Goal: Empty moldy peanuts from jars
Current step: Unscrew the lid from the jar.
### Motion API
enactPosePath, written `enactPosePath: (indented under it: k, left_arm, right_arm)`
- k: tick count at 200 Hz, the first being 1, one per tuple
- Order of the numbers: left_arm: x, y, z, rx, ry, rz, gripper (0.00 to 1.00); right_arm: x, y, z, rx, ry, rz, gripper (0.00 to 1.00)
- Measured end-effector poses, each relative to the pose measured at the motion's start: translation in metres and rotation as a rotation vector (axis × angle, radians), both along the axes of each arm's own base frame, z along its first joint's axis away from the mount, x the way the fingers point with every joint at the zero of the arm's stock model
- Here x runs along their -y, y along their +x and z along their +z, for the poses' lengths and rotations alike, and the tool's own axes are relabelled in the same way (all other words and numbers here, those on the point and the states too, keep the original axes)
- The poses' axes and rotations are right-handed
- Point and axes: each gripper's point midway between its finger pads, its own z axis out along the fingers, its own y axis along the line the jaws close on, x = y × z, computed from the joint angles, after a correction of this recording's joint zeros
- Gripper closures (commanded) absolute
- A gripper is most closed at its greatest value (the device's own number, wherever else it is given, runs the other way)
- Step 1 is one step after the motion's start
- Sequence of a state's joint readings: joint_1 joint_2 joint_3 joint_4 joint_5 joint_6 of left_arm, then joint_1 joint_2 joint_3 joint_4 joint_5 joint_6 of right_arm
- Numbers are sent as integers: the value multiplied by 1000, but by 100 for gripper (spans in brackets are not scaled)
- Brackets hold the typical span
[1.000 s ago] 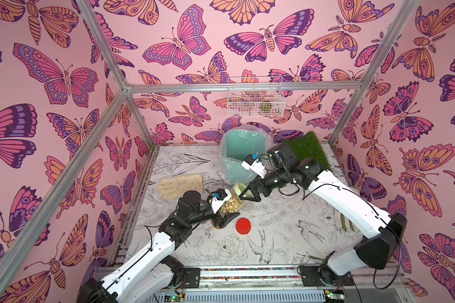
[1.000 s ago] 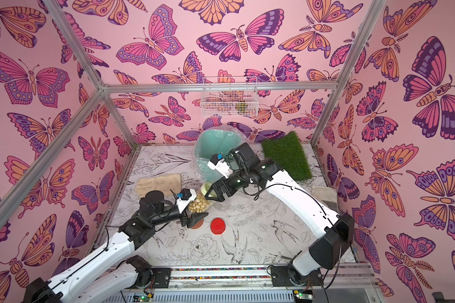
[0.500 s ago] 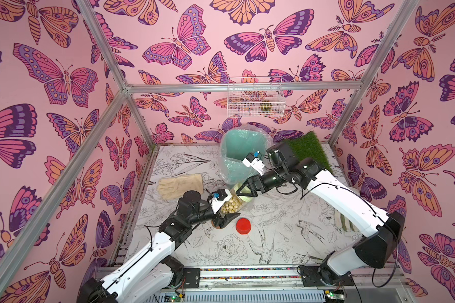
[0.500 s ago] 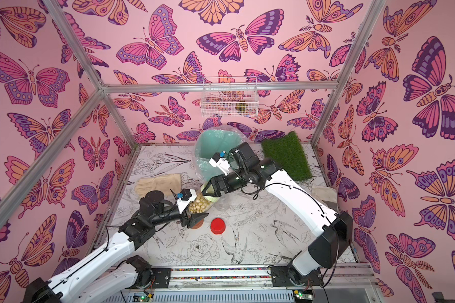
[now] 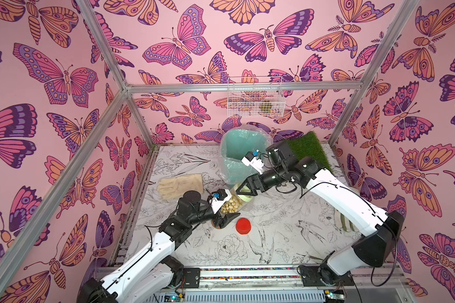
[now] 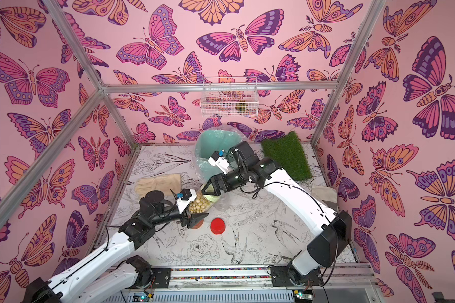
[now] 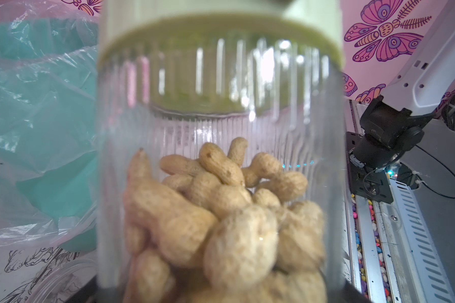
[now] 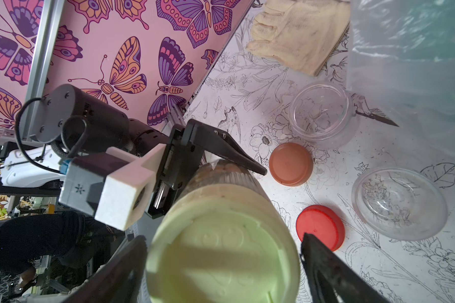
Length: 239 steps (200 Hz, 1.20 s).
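Jar [image 6: 202, 204] of peanuts [image 7: 221, 210] clamped tilted in left gripper [image 5: 231, 206]; right gripper [image 8: 222, 238] astride pale green lid [image 6: 212, 197] (can't tell if gripping).

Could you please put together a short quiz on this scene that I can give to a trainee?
1. True or false: the peanut jar held in the left gripper is already uncapped.
2. How many empty jars sit on the table?
3. Fill in: the jaws of the right gripper stand on either side of the ___.
Key:
1. False: its pale green lid is on.
2. Two, both lidless.
3. Pale green lid.
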State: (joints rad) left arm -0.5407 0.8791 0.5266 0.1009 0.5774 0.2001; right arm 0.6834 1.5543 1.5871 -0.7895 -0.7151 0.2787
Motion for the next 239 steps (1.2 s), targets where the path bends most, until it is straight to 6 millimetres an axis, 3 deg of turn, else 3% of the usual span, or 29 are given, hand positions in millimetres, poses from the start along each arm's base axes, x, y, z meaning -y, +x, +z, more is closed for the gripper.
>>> enactPosePath:
  k: [123,239]
  left_arm:
    - [0,0,-3,-10,7,0,100]
    - [-3,0,-10,-36,24,11,100]
  right_arm:
    - [1,-3,-3,16,-12,29,12]
    - [-4,-1,-10,54,7,74,30]
